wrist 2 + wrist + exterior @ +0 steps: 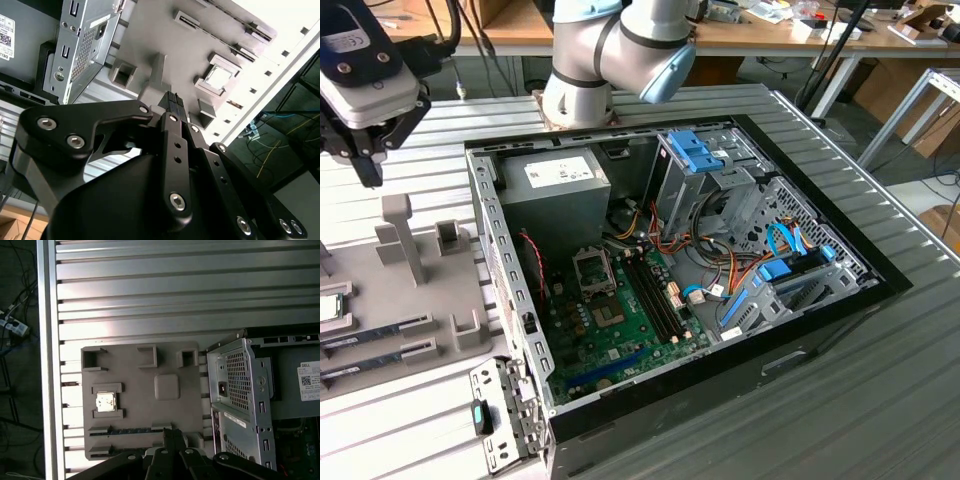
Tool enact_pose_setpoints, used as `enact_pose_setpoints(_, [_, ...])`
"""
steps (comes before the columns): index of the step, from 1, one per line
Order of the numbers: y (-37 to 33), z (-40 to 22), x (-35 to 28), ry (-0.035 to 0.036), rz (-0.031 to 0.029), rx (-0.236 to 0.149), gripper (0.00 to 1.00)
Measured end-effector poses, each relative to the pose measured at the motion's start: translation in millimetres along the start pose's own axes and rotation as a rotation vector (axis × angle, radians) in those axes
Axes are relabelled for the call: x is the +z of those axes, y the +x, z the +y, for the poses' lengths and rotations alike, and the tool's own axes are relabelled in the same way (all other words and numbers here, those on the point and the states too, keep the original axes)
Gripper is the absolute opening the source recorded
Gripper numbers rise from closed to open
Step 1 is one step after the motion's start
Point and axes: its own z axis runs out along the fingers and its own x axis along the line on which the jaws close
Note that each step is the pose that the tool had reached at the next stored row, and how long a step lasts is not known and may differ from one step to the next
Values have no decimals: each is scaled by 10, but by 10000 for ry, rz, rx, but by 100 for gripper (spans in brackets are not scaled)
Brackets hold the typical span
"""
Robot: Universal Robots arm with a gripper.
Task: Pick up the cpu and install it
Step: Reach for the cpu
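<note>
**Claw** [366, 170]: black gripper with linked metal fingers. In the second wrist view the claw [172, 100] has its ribbed tips pressed together with nothing between them. The first wrist view shows the claw [172, 432] the same way. It hangs in the air and touches nothing.

**Cpu** [106, 401]: small flat square chip with a pale silvery metal top. It lies flat in a square holder, below the claw and off to one side of its tips, well apart from them. The cpu is also seen in the second wrist view [220, 76] and the exterior view [328, 305].

**Tray** [135, 385]: flat grey plastic fixture with raised holders, directly beneath the claw.

**Memory sticks** [380, 330]: long, thin and dark, set in slots of the tray near the cpu, below the claw.

**Computer case** [485, 230]: open black and bare-metal tower lying on its side, beside the tray and lower than the claw.

**Circuit board** [620, 335]: green, inside the case.

**Socket** [592, 268]: square and metal-framed, on the circuit board, far from the claw.

**Power supply box** [555, 190]: grey metal, in the case corner nearest the claw.

**Table** [175, 290]: ribbed aluminium surface carrying the tray and the case.
</note>
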Motion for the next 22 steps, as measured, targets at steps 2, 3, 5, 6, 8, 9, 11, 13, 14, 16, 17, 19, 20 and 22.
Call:
enact_pose_setpoints(2, [18,-1,0,0,0,0,11])
enact_pose_setpoints(3, [28,-2,-1,0,0,0,11])
enact_pose_setpoints(5, [40,-3,-1,0,0,0,11])
enact_pose_setpoints(6, [45,-4,0,0,0,-1,11])
enact_pose_setpoints(8, [59,-4,-1,0,0,0,11])
enact_pose_setpoints(9, [65,-5,-1,0,0,0,11])
enact_pose_setpoints(11, [79,-6,-1,0,0,0,11])
enact_pose_setpoints(13, [93,-7,-2,0,0,0,11])
enact_pose_setpoints(14, [102,-8,-2,1,0,0,11])
enact_pose_setpoints(16, [118,-9,-2,0,0,0,11])
enact_pose_setpoints(17, [122,-9,-2,0,0,0,11])
enact_pose_setpoints(19, [130,-10,-2,1,1,0,11])
enact_pose_setpoints(20, [137,-10,-1,0,0,0,11])
enact_pose_setpoints(22, [149,-11,-1,0,0,0,11])
